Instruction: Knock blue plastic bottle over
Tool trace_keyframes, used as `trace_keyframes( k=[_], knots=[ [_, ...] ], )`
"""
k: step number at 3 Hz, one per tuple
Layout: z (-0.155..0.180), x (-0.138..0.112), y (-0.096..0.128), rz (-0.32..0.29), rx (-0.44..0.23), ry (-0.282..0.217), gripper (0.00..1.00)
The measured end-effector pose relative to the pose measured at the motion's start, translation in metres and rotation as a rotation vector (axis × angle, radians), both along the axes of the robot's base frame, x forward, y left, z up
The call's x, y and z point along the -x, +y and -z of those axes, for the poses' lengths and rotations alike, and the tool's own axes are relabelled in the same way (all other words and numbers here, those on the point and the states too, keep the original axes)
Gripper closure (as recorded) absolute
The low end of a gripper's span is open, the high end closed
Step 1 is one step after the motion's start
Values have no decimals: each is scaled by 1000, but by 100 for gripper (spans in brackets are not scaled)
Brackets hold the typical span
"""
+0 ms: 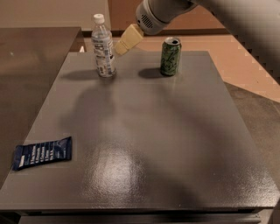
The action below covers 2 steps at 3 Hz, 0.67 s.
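The blue plastic bottle (pixel 104 48) stands upright near the far left corner of the grey table (pixel 153 144), white cap on, its base flat on the surface a little in from the far edge. The gripper (pixel 124 41) hangs off the arm (pixel 166 13) that comes in from the far right. Its cream-coloured tip slants down and to the left, ending just beside the bottle's right side at about the top of the label. Whether it touches the plastic cannot be told, but the gripper is set wide, though it shows only as 1 pale block; it holds nothing. The step in hand looks like the approach ending at the point of contact, with the knock itself not yet done, since the bottle shows no lean. The next move probably calls for a sideways push toward the left edge, made high on the bottle, where a tall, light thing tips rather than slides. A push made too low might only skid it along the smooth top. The green soda can (pixel 170 57) stands along the far edge, well apart on the gripper's other side and out of the push line. The dark blue snack wrapper (pixel 42 153) lies flat near the near left corner, far from the action.
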<state>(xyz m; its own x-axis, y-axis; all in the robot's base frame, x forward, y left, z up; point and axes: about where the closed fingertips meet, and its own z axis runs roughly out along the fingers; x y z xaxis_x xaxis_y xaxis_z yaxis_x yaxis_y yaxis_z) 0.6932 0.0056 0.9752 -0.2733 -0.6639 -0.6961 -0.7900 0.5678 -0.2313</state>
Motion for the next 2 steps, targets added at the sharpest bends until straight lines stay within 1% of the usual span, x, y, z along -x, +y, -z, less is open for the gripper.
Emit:
trace_keyframes(
  k=[1,2],
  knots=[
    [1,-20,17,17,-60,-30,0],
    [1,-30,43,-14,-105,-42,0]
  ],
)
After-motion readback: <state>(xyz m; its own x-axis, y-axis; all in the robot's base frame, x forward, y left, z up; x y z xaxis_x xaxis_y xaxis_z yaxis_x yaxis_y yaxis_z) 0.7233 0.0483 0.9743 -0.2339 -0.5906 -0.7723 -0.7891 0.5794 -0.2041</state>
